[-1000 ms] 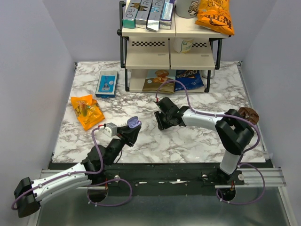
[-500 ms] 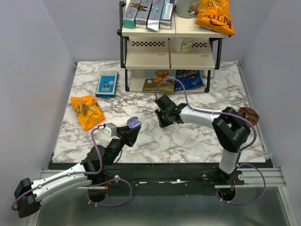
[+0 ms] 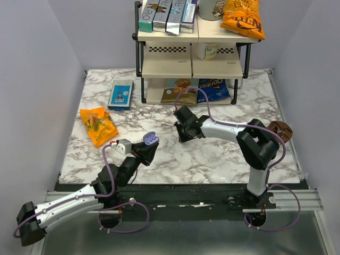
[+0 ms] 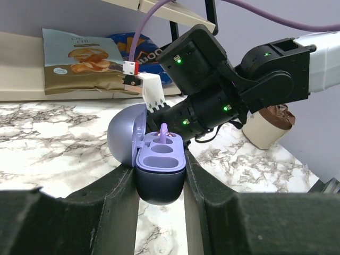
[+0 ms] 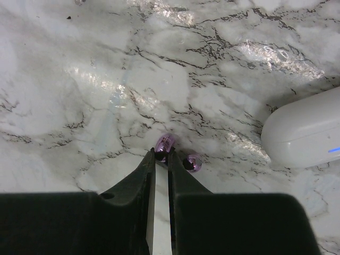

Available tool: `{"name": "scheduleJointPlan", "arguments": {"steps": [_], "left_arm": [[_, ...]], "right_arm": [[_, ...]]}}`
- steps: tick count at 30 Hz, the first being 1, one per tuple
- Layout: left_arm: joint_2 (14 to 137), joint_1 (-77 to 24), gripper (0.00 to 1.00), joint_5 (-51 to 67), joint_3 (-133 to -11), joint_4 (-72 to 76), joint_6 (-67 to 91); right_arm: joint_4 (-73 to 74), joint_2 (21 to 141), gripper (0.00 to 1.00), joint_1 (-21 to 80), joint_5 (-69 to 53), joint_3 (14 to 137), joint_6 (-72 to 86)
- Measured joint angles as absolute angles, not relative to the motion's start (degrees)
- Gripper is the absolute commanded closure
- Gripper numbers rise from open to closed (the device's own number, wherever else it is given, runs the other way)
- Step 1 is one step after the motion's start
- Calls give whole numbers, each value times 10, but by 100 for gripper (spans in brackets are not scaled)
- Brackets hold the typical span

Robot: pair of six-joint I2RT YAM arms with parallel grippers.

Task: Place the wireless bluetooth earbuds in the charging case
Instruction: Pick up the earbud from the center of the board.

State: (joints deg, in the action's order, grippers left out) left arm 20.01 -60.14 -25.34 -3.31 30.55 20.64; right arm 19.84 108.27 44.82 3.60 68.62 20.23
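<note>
A robotics lab test cell, not a lived-in room. A three-tier shelf rack stands at the back of a marble-patterned table, boxed in on three sides by plain pale walls. The rack holds staged goods: cartons and an orange crisp bag on top, a blue Doritos bag beneath. Well in front of the rack, a left arm and a right arm rise from a dark frame bar.

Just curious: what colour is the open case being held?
Lavender charging case, paler inside; best in the left wrist view.
</note>
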Motion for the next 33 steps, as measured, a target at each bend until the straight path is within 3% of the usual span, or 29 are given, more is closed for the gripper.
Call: {"name": "scheduleJointPlan", "arguments": {"steps": [10,24,33], "left_arm": [[200,-601,100,-253,-33,305,206],[200,-601,100,-256,-33,306,206],[178,-601,100,-266,-33,306,204]], "right_arm": [[173,1068,99,445,27,662,229],[168,962,100,420,-92,615,283],[163,800,100,352,-303,564,286]]}}
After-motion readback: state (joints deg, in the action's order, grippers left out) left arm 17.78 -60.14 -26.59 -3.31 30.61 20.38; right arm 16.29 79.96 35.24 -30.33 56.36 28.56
